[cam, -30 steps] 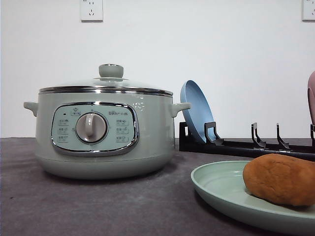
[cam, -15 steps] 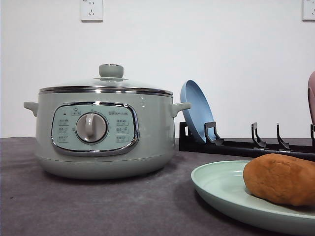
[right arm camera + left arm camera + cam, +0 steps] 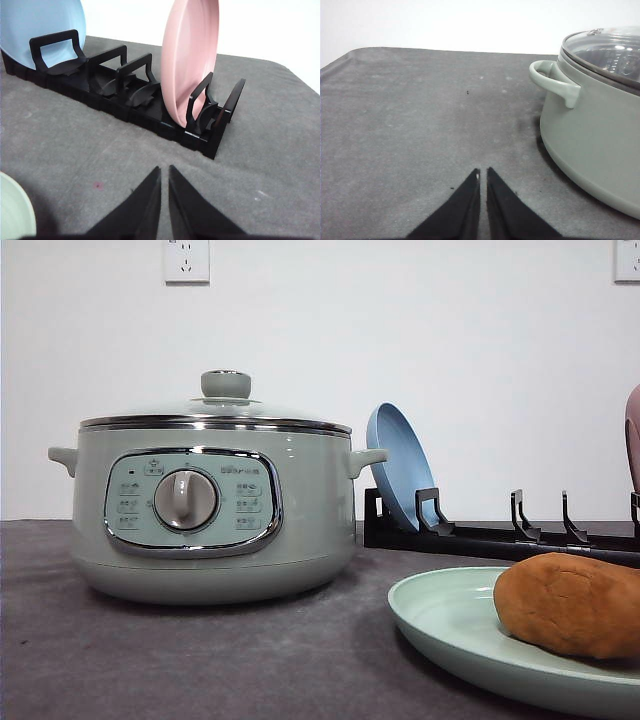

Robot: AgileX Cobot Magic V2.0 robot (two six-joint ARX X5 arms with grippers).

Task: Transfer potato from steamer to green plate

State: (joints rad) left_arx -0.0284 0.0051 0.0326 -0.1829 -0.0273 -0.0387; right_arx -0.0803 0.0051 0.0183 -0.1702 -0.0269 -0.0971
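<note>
The orange-brown potato (image 3: pixel 572 604) lies on the pale green plate (image 3: pixel 450 620) at the front right of the table. The sage-green steamer (image 3: pixel 210 510) stands at the left with its glass lid on; its side handle (image 3: pixel 555 82) and lid edge appear in the left wrist view. My left gripper (image 3: pixel 483 172) is shut and holds nothing, low over the grey cloth beside the steamer. My right gripper (image 3: pixel 164 170) is shut and holds nothing, over the cloth in front of the plate rack, with the green plate's rim (image 3: pixel 15 210) at the corner.
A black plate rack (image 3: pixel 130 100) stands behind the green plate, holding a blue plate (image 3: pixel 398 465) upright at one end and a pink plate (image 3: pixel 192 55) at the other. Grey cloth (image 3: pixel 420 125) covers the table; its far edge meets a white wall.
</note>
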